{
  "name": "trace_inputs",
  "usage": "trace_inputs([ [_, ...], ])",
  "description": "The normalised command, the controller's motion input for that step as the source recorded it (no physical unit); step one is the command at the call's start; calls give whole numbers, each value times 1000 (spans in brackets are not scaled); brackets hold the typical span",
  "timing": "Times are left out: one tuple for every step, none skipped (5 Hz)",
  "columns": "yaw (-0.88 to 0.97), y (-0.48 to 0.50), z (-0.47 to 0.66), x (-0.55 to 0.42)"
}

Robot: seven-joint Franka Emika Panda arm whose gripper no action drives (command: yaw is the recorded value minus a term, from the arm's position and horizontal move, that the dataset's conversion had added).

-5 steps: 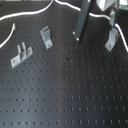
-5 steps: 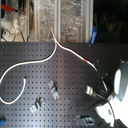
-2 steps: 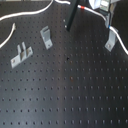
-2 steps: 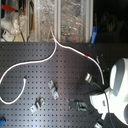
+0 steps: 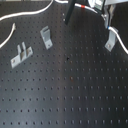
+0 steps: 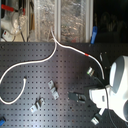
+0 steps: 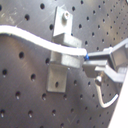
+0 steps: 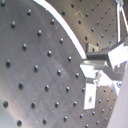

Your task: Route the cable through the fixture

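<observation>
Inspection of the cable-routing step, operated remotely.

**Tool.** In the first wrist view the gripper (image 7: 100, 67) has its jaws closed on the cable (image 7: 30, 36). The cord enters between the fingers (image 7: 107, 60) and comes out again as a loose curl on the far side. I judge this a firm pinch, though the contact itself is blurred.

**Cable position.** In the second exterior view the red band (image 6: 87, 51) sits upstream of the held section. The long free run sweeps away across the board (image 6: 60, 70) toward the second exterior view's left. At the working end, the first wrist view shows the cord lying across the front face of the fixture (image 7: 61, 60), touching it or just above it. I cannot confirm that it is seated in any slot. In the first exterior view the fixture (image 5: 109, 42) leans on the board at the first exterior view's right, directly below the arm.

**Handling judgement.**
- The cord looks light, limp and smooth.
- It will sag and spring back rather than hold a shape, and it may slide through the pinch under tension.
- The best hold is close to the fixture, as it is now, so the unsupported span stays short.
- The slim bracket may flex or snag the cord if it is dragged sideways.

**Status.** I judge routing as not yet complete.
</observation>
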Motion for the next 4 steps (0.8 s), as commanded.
trace_inputs([
  [171, -72, 116, -123],
  [0, 72, 46, -41],
  [0, 290, 74, -17],
  [-14, 324, 106, -18],
])
